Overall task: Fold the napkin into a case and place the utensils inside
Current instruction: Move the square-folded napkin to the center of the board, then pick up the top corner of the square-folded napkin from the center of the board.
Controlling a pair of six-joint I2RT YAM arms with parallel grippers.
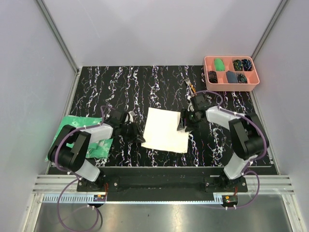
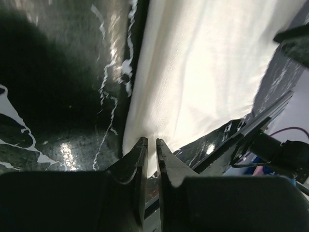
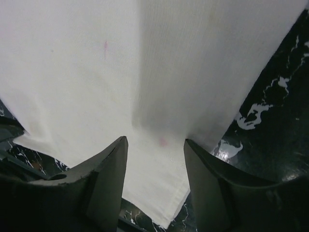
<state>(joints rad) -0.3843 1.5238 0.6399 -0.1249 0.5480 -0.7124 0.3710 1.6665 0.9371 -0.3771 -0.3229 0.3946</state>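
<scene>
The cream-white napkin [image 1: 164, 129] lies flat on the black marbled table between the two arms. My left gripper [image 1: 140, 137] is at its near-left corner. In the left wrist view the napkin [image 2: 203, 72] runs in between the nearly closed fingertips, so the left gripper [image 2: 149, 141] is shut on its edge. My right gripper [image 1: 183, 126] is at the napkin's right edge. In the right wrist view it [image 3: 155, 140] is open, its fingers spread over a layered corner of the napkin [image 3: 120, 72]. The utensils [image 1: 189, 84] lie on the table behind the right wrist, partly hidden.
A pink compartment tray [image 1: 230, 57] with small dark and green items stands at the back right. A green-and-white mottled cloth [image 1: 70, 123] lies under the left arm at the left edge. Metal frame posts and grey walls enclose the table.
</scene>
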